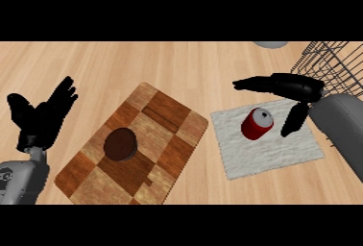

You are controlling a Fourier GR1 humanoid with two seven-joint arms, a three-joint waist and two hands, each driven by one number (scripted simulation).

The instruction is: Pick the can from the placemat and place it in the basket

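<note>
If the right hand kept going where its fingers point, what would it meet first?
Likely the far corner of the wooden board; the right hand points left, passing beyond the can. Height unclear.

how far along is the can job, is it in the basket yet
Not yet, and no step looks finished: the can sits on the white placemat, not lifted. In hand: the right hand is beside the can, open, with fingers beyond it and thumb to the right of it, and not closed on it. Left to do: grasp, lift and carry it to the wire basket. The left hand rests open at the left.
</note>
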